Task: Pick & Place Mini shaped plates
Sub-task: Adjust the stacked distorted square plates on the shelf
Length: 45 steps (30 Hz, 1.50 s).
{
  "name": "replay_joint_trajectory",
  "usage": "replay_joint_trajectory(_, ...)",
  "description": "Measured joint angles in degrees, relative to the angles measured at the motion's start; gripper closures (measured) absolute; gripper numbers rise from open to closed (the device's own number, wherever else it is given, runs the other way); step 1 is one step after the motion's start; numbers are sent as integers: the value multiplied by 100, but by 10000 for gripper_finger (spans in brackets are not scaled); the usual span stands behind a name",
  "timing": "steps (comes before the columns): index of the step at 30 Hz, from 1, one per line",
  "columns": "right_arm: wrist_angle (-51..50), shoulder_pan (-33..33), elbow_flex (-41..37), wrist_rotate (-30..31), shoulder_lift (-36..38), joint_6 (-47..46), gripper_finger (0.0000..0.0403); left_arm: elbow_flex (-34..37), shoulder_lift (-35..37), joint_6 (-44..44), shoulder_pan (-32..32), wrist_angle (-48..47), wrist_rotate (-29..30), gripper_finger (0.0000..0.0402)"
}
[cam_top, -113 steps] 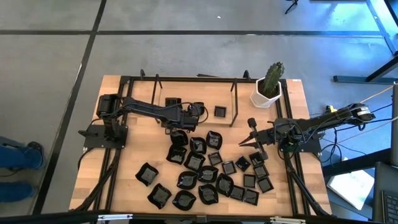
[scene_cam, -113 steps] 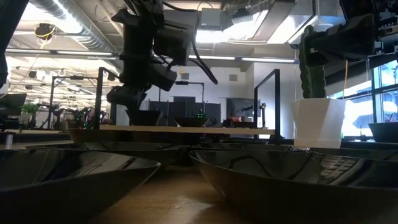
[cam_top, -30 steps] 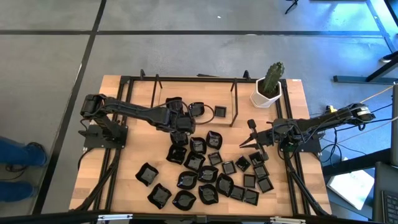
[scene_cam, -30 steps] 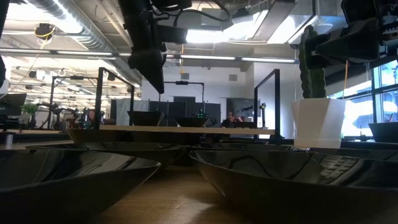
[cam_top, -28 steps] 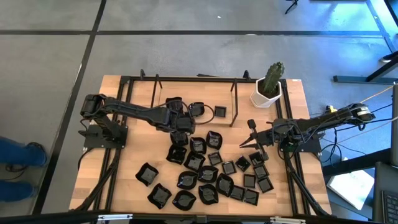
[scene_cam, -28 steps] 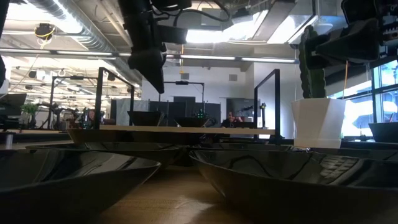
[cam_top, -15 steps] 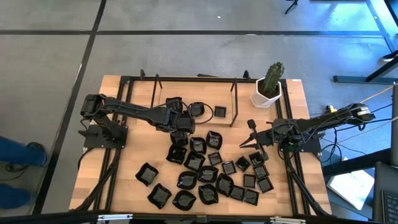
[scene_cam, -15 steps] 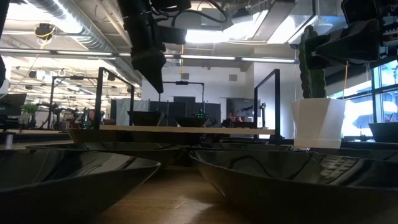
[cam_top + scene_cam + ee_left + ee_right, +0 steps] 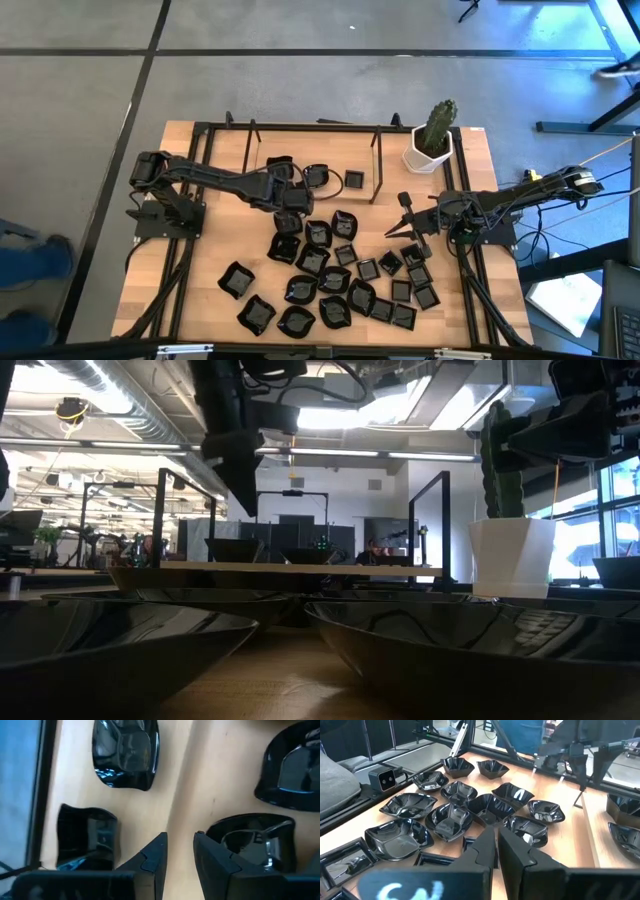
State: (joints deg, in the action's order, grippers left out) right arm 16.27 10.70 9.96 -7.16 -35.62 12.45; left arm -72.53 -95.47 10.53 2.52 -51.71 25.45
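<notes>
Several mini shaped plates (image 9: 330,270), glossy and black, lie bunched on the wooden table, bottoms down. Three more (image 9: 316,175) sit on the far side inside the black frame. My left gripper (image 9: 290,207) hovers over the cluster's far end, pointing steeply down. It is open, and in the left wrist view my left gripper (image 9: 180,840) shows bare wood in its gap. One plate (image 9: 250,837) sits beside one finger and another (image 9: 85,837) off the other. My right gripper (image 9: 496,837) waits shut at the cluster's right.
A white pot with a green cactus (image 9: 430,148) stands at the far right corner. A black metal frame (image 9: 300,128) with upright posts runs along the far side. Bare wood lies at the near left (image 9: 170,290).
My left gripper has turned, risen a little and shifted sideways over the cluster's far end. No plate has moved.
</notes>
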Motion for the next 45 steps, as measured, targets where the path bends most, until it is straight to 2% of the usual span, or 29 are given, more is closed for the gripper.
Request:
replay_joint_trajectory(4, -29, 0, 0, 2, 2, 119, 377, 0, -1, -642, 0, -267, 324, 313)
replay_joint_trajectory(7, 10, 0, 0, 2, 0, 195, 377, 2, -1, -952, 0, -655, 345, 313)
replay_joint_trajectory(12, -13, 0, 0, 2, 2, 166, 377, 4, -1, -977, 0, -703, 386, 313)
replay_joint_trajectory(17, -31, 0, 0, 325, 11, 57, 377, 4, -1, -473, 47, -703, 1099, 313)
replay_joint_trajectory(20, -30, -2, 0, 498, 11, 2, 377, 4, -1, -104, 55, -701, 1011, 313)
replay_joint_trajectory(24, -3, -2, 0, 498, 11, 14, 377, 4, -1, -169, 55, -701, 796, 313)
replay_joint_trajectory(35, -84, -2, 0, 501, 11, 12, 377, 4, -1, 123, 55, -677, 795, 313)
replay_joint_trajectory(45, -94, -2, 0, 501, 11, 21, 377, 4, -1, 45, 56, -391, 948, 313)
